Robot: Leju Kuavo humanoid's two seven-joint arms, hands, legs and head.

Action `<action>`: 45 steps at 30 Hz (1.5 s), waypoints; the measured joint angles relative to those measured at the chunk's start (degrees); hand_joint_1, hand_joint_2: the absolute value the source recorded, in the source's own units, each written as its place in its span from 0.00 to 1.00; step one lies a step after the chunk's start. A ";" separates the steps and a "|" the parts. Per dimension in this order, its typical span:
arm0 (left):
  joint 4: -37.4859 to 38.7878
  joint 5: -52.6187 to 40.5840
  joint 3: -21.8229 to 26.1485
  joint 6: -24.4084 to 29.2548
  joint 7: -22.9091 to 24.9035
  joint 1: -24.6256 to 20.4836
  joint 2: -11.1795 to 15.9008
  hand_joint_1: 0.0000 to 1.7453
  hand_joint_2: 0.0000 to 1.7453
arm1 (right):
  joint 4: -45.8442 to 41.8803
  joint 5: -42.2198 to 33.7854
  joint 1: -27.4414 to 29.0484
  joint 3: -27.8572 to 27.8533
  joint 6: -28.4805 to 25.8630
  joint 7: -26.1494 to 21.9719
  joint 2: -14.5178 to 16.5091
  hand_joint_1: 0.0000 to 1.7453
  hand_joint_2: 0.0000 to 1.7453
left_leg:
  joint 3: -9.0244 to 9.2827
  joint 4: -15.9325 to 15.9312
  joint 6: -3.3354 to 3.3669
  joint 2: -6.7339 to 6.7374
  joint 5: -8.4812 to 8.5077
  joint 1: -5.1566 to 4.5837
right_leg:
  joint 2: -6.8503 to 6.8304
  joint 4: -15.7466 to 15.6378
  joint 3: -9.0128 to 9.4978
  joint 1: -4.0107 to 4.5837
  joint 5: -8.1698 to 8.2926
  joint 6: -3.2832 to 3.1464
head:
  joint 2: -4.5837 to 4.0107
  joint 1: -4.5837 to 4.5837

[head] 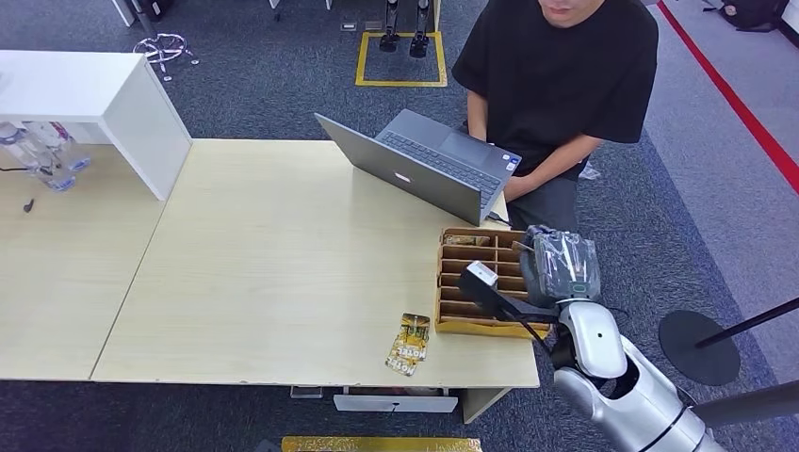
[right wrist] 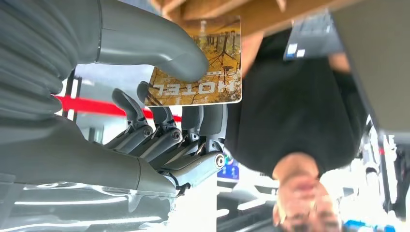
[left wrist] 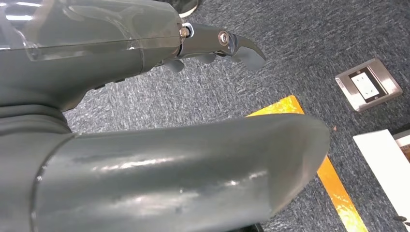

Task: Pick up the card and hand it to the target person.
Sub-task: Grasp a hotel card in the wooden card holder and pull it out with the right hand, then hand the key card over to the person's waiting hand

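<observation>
Right hand point(right wrist: 159, 96) raised, thumb and fingers pinching, left hand point(left wrist: 145, 72) hanging, fingers apart

Open grey laptop point(head: 424, 165) at far edge of light wood table point(head: 273, 273), wooden divided tray point(head: 476, 282) just beside it near right corner. White shelf unit point(head: 104, 104) at left with plastic bottles point(head: 42, 151) under it. Floor socket plate point(left wrist: 368, 84) in grey carpet point(left wrist: 290, 58).

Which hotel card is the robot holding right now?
The card pinched in the right hand over the wooden box; the other cards lie loose on the table or sit in the box.
</observation>
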 joint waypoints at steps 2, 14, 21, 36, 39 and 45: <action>0.00 0.00 0.00 0.03 0.01 0.00 0.02 0.00 0.00 | -1.73 1.35 -0.01 -0.56 0.67 0.08 -0.31 0.82 1.00 | 0.00 0.00 0.00 0.00 0.00 0.00 | 0.00 0.00 0.00 0.00 0.00 0.00 | 0.00 0.00; 0.00 0.01 -0.20 -0.11 0.25 -0.04 0.02 0.00 0.00 | -10.01 2.99 -1.95 -5.02 2.59 0.08 -2.02 0.85 1.00 | 0.00 0.00 0.00 0.00 0.00 0.00 | 0.00 0.00 0.00 0.00 0.00 0.00 | 0.00 -0.01; 0.00 0.00 -1.39 -0.50 0.68 -0.37 -0.01 0.00 0.00 | -8.90 0.99 -3.72 -6.20 2.28 0.03 -3.17 0.81 1.00 | -0.01 0.00 0.00 0.00 0.00 0.00 | 0.00 0.00 0.00 0.00 0.00 0.00 | 0.00 -0.01; 0.00 0.00 -3.80 -1.10 1.21 -1.24 -0.15 0.00 0.00 | 0.69 -0.81 -6.61 -5.41 3.73 -0.28 -4.36 0.83 1.00 | -0.02 0.00 0.00 -0.01 0.00 0.00 | -0.02 0.00 0.00 0.00 0.00 0.00 | 0.00 -0.01; 0.00 0.02 -3.95 -1.11 1.22 -1.34 -0.20 0.00 0.00 | 1.72 -0.92 -6.72 -5.26 3.73 -0.26 -4.37 0.83 1.00 | -0.02 0.00 0.00 -0.01 0.00 0.00 | -0.01 0.00 0.00 0.00 0.00 0.00 | 0.00 -0.01; 0.00 0.00 -4.27 -1.09 1.38 -1.38 -0.25 0.00 0.00 | 3.07 -1.09 -6.75 -4.54 3.65 0.03 -4.37 0.82 1.00 | -0.02 0.00 0.00 -0.01 0.00 0.00 | -0.01 0.00 0.00 0.00 0.00 0.00 | 0.00 -0.01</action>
